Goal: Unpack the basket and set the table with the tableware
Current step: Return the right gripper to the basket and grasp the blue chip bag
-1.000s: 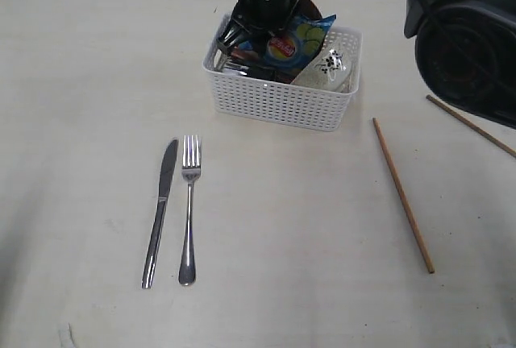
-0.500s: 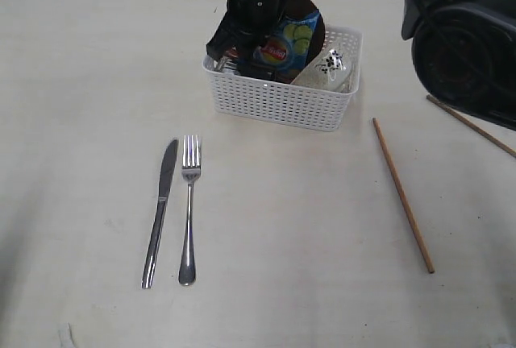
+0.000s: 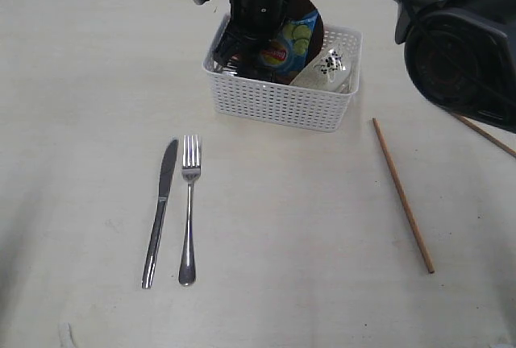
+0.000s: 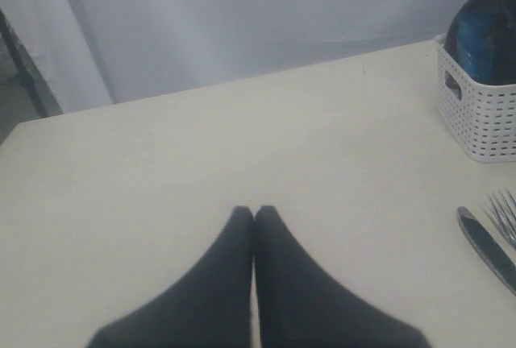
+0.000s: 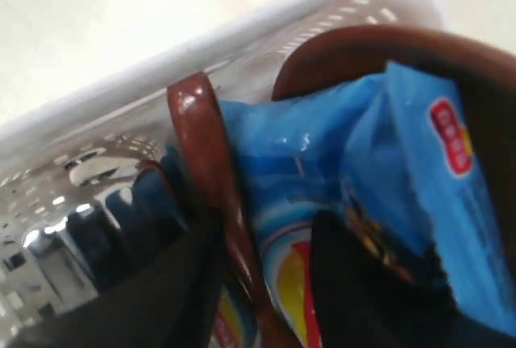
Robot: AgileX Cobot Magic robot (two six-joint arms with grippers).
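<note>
Two arms, split roles: reaches into basket point(image 3: 278, 105) with right gripper point(image 5: 266, 231), spread astride wooden spoon point(image 5: 201, 138) handle, not pinching yet, probably to pull it clear of chips bag point(image 5: 322, 155); parks left gripper point(image 4: 254, 213) pressed together above tabletop point(image 3: 282, 227), out of the way; fork point(image 3: 189, 203), knife point(image 3: 161, 207) laid side by side; cannot make out cup, much of basket blocked by arm

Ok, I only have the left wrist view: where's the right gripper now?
Observer: The right gripper is down in the basket, one finger on each side of the brown wooden spoon.
Operator: Gripped yet?
Observer: Seemingly not; the chips bag shows between the spoon and one finger.
Operator: Chopsticks out?
Observer: One chopstick lies right of the basket. The second chopstick is partly hidden by the right arm.
</note>
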